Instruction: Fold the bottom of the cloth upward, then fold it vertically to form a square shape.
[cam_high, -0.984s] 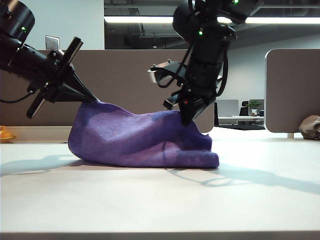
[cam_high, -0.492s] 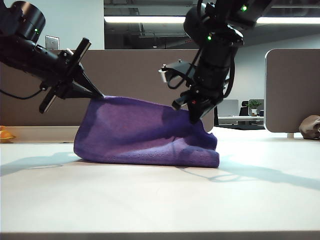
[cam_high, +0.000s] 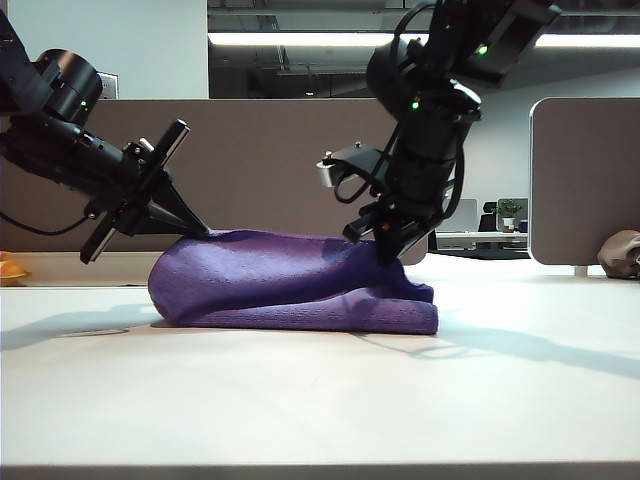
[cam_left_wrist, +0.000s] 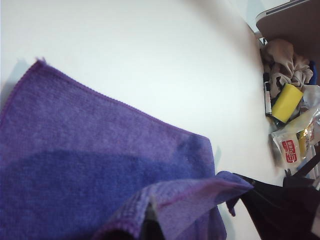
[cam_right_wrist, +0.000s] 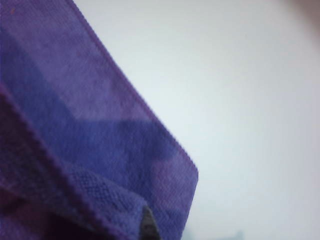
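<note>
Two grippers carry a cloth's edge over the table (cam_high: 320, 400) mid-fold. In the exterior view we see the left gripper (cam_high: 203, 232) at the left end of the cloth (cam_high: 290, 290) and the right gripper (cam_high: 392, 252) near its right end, each pinched tight on a corner of the raised layer. The wrist views agree: the left gripper (cam_left_wrist: 150, 222) has a folded purple hem clamped at its tip, and the right gripper (cam_right_wrist: 146, 225) has the hem of the cloth (cam_right_wrist: 100, 150) nipped the same way. The cloth sits mid-table, its lower layer (cam_left_wrist: 100, 145) lying flat on the white surface while the lifted layer arches low above it, the left corner a little higher than the right.

We judge this to be the first fold, the lower edge being brought over the rest. To finish it well we would keep both corners level and equally taut, so that the carried hem stays straight and no slack bunches at the centre. The corners should come down on the far hem, edge over edge, and the fingers should let go only once the fabric rests on the layer beneath. Uneven travel between the arms would skew the rectangle and spoil the later square. Bags and oddments (cam_left_wrist: 290, 115) lie well apart at the table's side.
</note>
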